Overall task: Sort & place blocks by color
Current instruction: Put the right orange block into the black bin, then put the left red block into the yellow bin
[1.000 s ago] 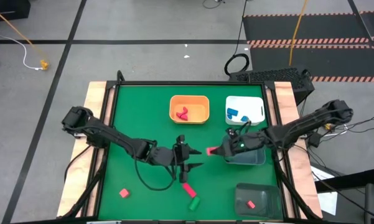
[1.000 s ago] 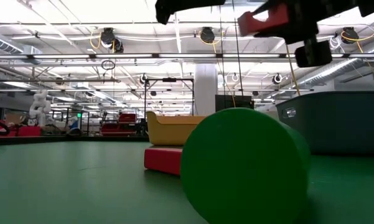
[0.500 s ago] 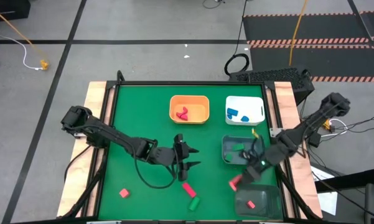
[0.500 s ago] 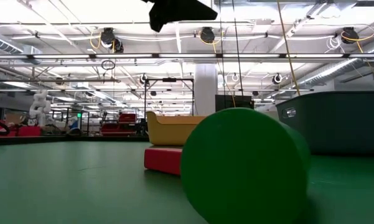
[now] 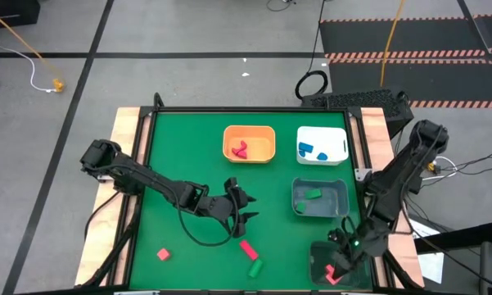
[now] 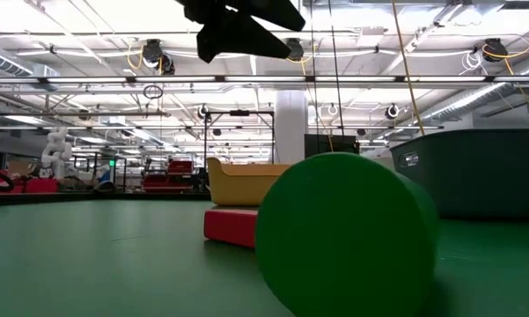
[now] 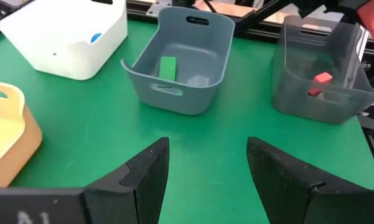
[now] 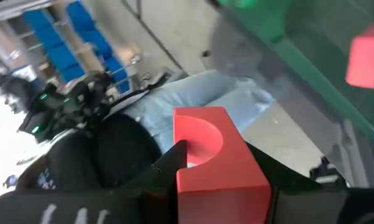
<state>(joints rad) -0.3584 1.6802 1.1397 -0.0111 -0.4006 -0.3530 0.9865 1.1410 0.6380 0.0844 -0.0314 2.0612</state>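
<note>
a green table (image 5: 188, 147) is filling the high view, with two dark arms reaching in from its sides. four bins are sitting on its far and right parts: an orange bin (image 5: 249, 143) holding a red piece, a white bin (image 5: 322, 144) holding blue pieces, a grey bin (image 5: 319, 199) holding two green pieces (image 5: 313, 194), and a darker translucent bin (image 5: 337, 263) at the near right corner with a small red block (image 7: 322, 78) lying inside, which suggests this bin is also taking reds.

the right gripper (image 5: 337, 274) is hanging over that near right bin, its fingers (image 8: 168, 163) clamped on the sides of a red block with a curved notch (image 8: 215, 162). it appears to be carrying this block here to drop it with the other red piece; the release is not yet made.

the left gripper (image 5: 244, 206) is hovering above the middle of the table, fingers (image 7: 146, 171) parted and holding nothing, likely lining up for the next pick.

loose blocks are lying on the near part of the table: a red bar (image 5: 248, 249) touching or just beside a green cylinder (image 5: 255, 267), below the left gripper, and a small red cube (image 5: 163, 255) well apart towards the left.
</note>
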